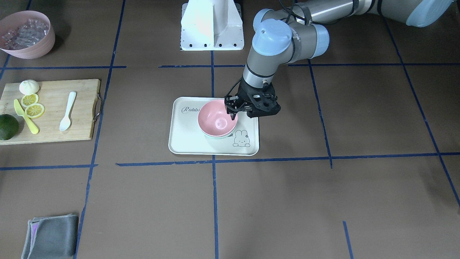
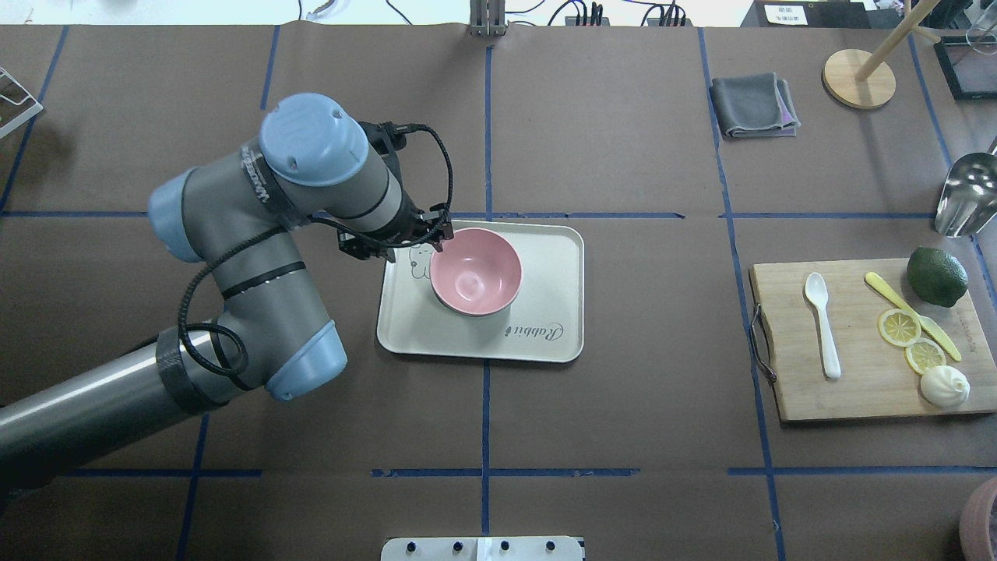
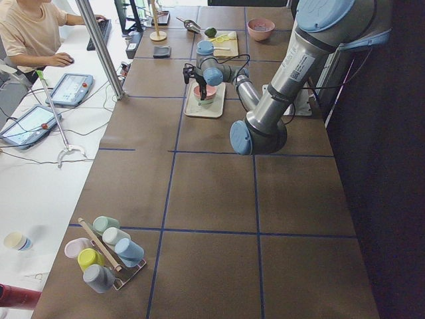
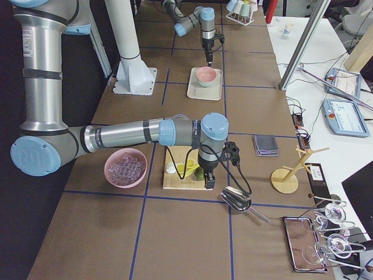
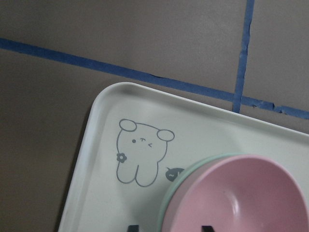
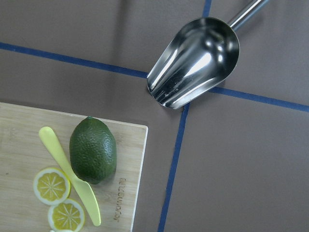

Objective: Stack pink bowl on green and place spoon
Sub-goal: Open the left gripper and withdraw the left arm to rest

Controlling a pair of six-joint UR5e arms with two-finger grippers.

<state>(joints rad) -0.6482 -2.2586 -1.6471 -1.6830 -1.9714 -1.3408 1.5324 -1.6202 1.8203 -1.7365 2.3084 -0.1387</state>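
The pink bowl sits nested in the green bowl on the white rabbit tray at the middle of the tabletop. Seen from overhead, the left gripper hangs at the stacked bowls' far-left rim, pointing down. The spoon lies well apart from it, far to the right on the wooden cutting board, beside lemon slices and a yellow knife.

The overhead view shows only pink. The green bowl appears as a thin pale band under the pink rim in the left wrist view and, more faintly, in the front-facing view. The left wrist view also catches the two dark fingers at its bottom edge, one over the tray and one over the pink bowl's inside, so they straddle the rim. They stand well apart with nothing clamped between them; whether either tip touches the rim cannot be told.

The right gripper shows only in the right side view, low over the near end of the cutting board, and its fingers are wide apart. Its wrist camera looks down on a dark green fruit at the board's corner and a metal scoop on the tabletop just past it.
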